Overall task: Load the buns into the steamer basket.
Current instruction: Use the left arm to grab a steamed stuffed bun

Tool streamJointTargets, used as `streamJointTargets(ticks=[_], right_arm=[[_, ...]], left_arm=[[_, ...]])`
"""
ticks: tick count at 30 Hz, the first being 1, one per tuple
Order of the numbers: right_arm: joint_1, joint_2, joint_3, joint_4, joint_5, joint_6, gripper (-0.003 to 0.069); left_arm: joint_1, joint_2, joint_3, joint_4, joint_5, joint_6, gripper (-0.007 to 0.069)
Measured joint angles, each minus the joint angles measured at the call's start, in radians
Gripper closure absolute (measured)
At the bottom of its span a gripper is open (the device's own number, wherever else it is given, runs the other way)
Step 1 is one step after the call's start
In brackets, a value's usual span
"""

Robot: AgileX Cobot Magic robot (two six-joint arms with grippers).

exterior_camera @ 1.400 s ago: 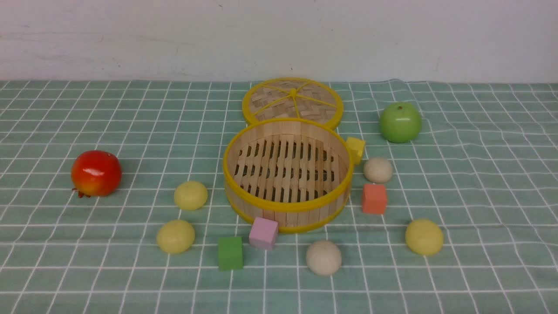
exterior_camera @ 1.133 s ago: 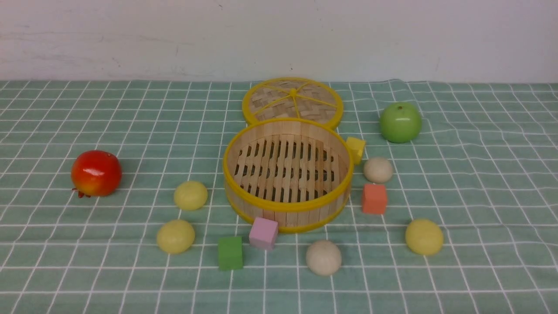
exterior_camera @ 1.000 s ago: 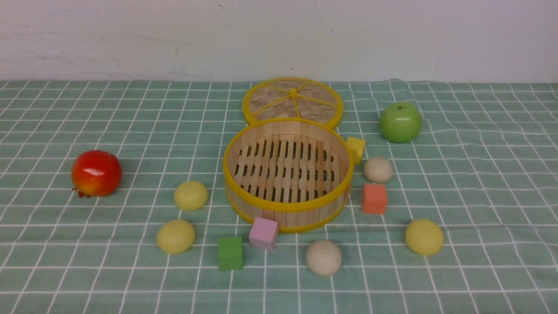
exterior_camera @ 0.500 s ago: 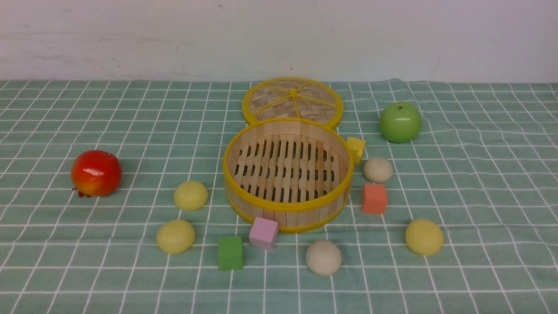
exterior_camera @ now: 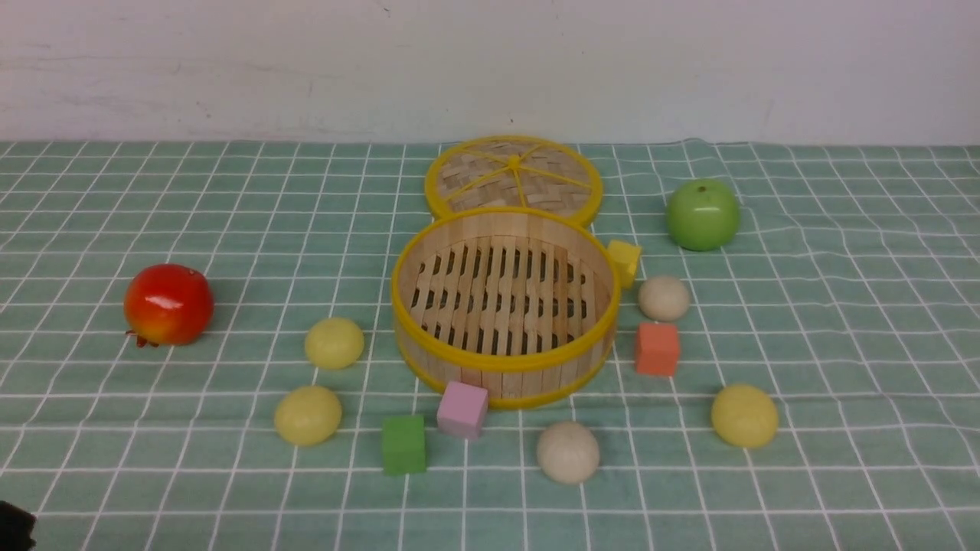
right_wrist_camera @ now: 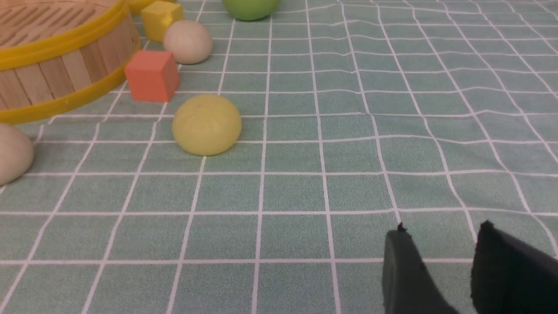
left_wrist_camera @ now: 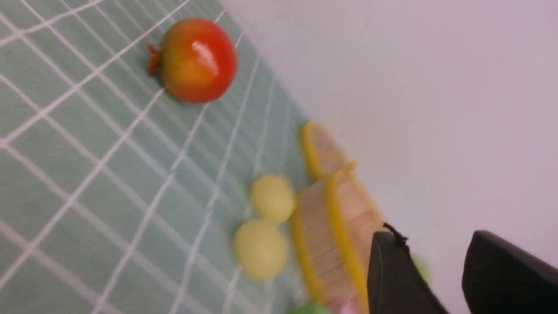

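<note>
The steamer basket (exterior_camera: 505,379) stands empty mid-table. Several buns lie on the cloth around it: two pale yellow ones to its left (exterior_camera: 334,343) (exterior_camera: 308,415), an off-white one in front (exterior_camera: 567,451), another off-white one at its right (exterior_camera: 664,298), and a yellow one at the front right (exterior_camera: 744,415). My left gripper (left_wrist_camera: 433,237) is open and empty; a dark edge of it (exterior_camera: 15,524) shows at the front view's bottom left corner. Open and empty too, my right gripper (right_wrist_camera: 442,226) hovers over bare cloth, short of the yellow bun (right_wrist_camera: 206,124).
The woven lid (exterior_camera: 513,180) lies behind the basket. A red pomegranate (exterior_camera: 168,303) sits far left and a green apple (exterior_camera: 702,214) at the back right. Coloured cubes ring the basket: yellow (exterior_camera: 625,262), orange (exterior_camera: 657,349), pink (exterior_camera: 462,409), green (exterior_camera: 403,444).
A dark part of my left arm has come into the front view's bottom left corner. The things on the table have not moved.
</note>
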Motion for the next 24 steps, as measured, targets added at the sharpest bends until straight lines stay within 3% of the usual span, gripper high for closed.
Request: streamJointTargets(ticks=[3, 7, 12, 13, 15, 19, 24], right_arm=[[0.0, 0.0, 0.0, 0.0, 0.0, 0.0, 0.0419], [0.0, 0.0, 0.0, 0.0, 0.0, 0.0, 0.0419], [0.0, 0.0, 0.0, 0.0, 0.0, 0.0, 0.0419], [0.0, 0.0, 0.0, 0.0, 0.0, 0.0, 0.0419], [0.0, 0.0, 0.0, 0.0, 0.0, 0.0, 0.0419], [0.0, 0.0, 0.0, 0.0, 0.0, 0.0, 0.0419], [0.0, 0.0, 0.0, 0.0, 0.0, 0.0, 0.0419]], left_arm=[[0.0, 0.0, 0.0, -0.039, -0.058, -0.008, 0.0391], [0.0, 0.0, -0.085, -0.042, 0.086, 0.006, 0.0452], [0.0, 0.142, -0.422, 0.012, 0.468, 0.328, 0.0628], [0.0, 0.164, -0.434, 0.012, 0.482, 0.34, 0.0634], [0.0, 0.342, -0.584, 0.024, 0.68, 0.439, 0.0638], [0.0, 0.636, -0.732, 0.032, 0.892, 0.481, 0.0638], [0.0, 0.949, -0.836, 0.036, 0.957, 0.598, 0.0638]])
